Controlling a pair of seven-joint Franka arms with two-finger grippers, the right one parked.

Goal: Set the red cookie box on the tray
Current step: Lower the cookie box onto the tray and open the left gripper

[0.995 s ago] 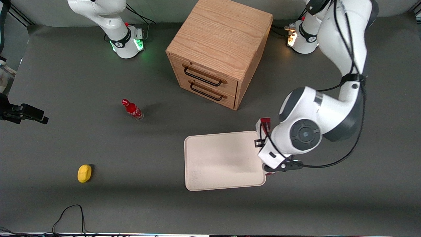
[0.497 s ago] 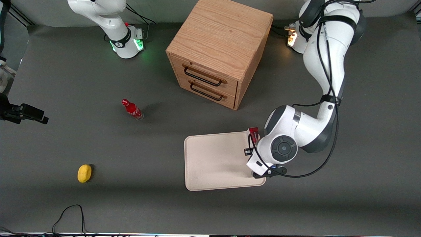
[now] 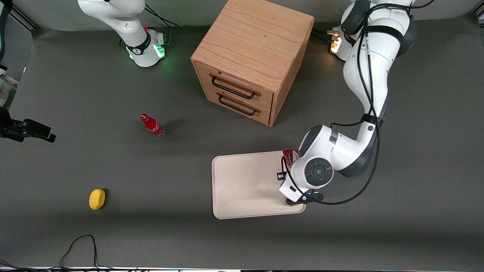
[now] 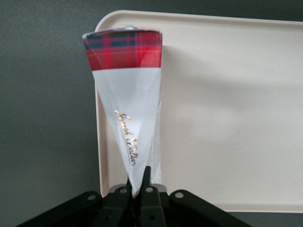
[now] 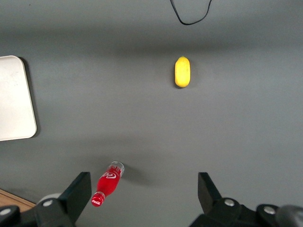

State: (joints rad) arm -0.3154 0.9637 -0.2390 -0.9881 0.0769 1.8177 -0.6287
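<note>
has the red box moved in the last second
Yes. Held in the tool, the box has moved from beside the tray to over its rim, toward the parked arm's end.

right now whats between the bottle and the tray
Only bare table between the bottle and the tray, seen in the front view.

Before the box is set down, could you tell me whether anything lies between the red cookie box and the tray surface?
Nothing visible does. The gripper holds the red cookie box above the tray near its rim, and the surface below it is bare.
</note>
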